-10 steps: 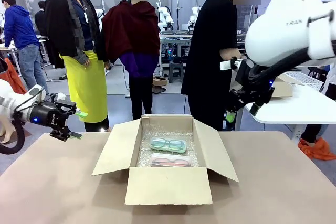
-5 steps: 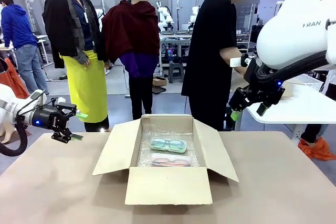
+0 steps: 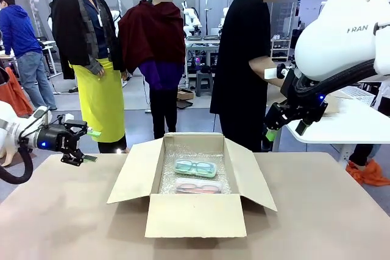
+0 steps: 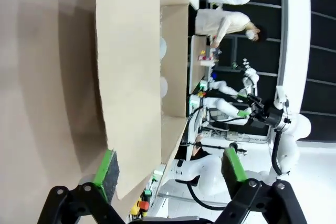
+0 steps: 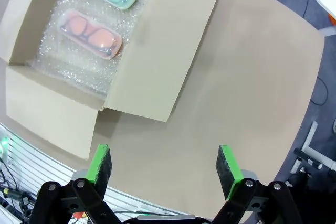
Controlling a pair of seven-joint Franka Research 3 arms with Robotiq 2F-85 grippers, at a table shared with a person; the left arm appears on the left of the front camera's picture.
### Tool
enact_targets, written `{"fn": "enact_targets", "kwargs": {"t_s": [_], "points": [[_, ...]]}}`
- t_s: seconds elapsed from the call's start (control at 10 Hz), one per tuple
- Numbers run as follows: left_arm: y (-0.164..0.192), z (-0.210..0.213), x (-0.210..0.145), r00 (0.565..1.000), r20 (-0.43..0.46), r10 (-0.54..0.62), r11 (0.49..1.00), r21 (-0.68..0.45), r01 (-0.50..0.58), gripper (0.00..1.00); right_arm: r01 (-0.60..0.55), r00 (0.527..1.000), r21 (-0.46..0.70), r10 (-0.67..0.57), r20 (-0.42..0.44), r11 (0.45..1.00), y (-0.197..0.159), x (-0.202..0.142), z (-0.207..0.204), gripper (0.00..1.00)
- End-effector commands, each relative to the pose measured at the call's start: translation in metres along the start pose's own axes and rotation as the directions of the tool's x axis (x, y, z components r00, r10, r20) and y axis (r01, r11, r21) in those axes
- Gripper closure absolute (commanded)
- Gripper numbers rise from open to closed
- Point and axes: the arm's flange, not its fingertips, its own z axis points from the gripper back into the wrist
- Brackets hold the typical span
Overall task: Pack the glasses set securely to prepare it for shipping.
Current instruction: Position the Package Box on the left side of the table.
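Glasses, mint case, pink case, two in one box, left gripper, right gripper, both spread

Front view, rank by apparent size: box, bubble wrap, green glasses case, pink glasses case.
1. Box
2. Bubble wrap
3. Green glasses case and pink glasses case: alike; pink lies nearer, so unranked.

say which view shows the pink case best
Right wrist view: it looks down on the whole clear plastic case of pinkish-red spectacles. Front view shows it foreshortened; left wrist view faces the brown cardboard box's flap.
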Motion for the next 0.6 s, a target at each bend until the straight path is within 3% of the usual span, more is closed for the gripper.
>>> {"fn": "enact_targets", "kwargs": {"t_s": [0.0,0.5], "points": [[0.029,0.004,0.004,0.997,-0.033,-0.069,0.993,-0.103,0.065,0.0,-0.022,1.0,-0.006,0.022,-0.007,1.0,0.0,0.002,0.003,0.0],[0.076,-0.037,0.006,0.99,-0.143,-0.018,0.978,-0.206,-0.012,0.0,-0.022,1.0,-0.006,0.022,-0.007,1.0,0.0,0.002,0.003,0.0]]}}
